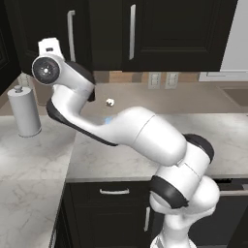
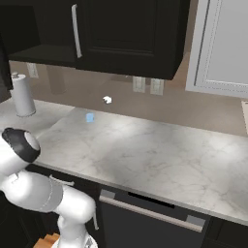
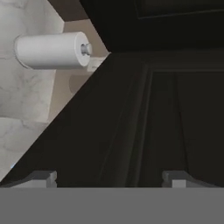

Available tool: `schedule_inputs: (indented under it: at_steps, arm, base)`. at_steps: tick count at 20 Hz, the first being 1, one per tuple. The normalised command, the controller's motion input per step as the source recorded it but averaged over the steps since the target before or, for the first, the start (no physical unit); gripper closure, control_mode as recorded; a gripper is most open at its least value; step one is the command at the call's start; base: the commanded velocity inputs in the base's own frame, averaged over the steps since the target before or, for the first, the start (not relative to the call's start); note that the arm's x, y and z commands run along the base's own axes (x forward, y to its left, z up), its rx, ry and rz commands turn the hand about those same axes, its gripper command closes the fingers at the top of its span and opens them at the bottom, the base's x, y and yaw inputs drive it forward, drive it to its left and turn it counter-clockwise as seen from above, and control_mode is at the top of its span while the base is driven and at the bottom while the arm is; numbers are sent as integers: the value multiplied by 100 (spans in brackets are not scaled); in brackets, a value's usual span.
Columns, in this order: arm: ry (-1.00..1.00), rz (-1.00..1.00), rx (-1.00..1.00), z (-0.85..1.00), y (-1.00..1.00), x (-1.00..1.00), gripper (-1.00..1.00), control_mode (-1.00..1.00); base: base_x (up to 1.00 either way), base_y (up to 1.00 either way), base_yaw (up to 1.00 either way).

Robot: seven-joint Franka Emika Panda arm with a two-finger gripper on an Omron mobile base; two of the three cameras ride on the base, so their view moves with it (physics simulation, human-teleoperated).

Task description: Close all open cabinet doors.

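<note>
Noted gripper point(image 3: 109, 177) spread wide, holding nothing, tips close against black upper cabinet door point(image 3: 166, 113) above counter point(image 1: 38, 160), beside paper towel roll point(image 1: 23, 112). Judged risk: fingers skidding off flat panel, leaving door ajar

A black recessed-panel cabinet door point(image 3: 162, 113) takes up most of the hand view, seen very close, its raised inner frame running as dark vertical ridges. Two grey fingertips point(image 3: 41, 178) of the gripper point(image 3: 109, 179) rise at the bottom — spread wide apart, nothing between them. At upper left, a white paper towel roll point(image 3: 50, 50) appears sideways against a marble counter point(image 3: 17, 113) and a tan wall point(image 3: 83, 74).
</note>
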Motion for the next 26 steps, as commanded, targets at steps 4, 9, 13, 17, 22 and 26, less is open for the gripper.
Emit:
schedule_inputs:
  at_steps: [4,9,13,17,22,26]
  arm:
    - [-3,-7,-5,0,-5,49,-100,-100]
    - [-3,-7,-5,0,-11,45,-100,-100]
    - [-3,-7,-4,0,-13,43,-100,-100]
    - [-2,-7,-2,0,-18,44,-100,-100]
    - [0,-8,0,0,-34,41,-100,-100]
    - [0,-9,0,0,-44,37,-100,-100]
  base:
    - [0,0,0]
    - [0,0,0]
    - [0,0,0]
    - [0,0,0]
    - [0,0,0]
    - [0,0,0]
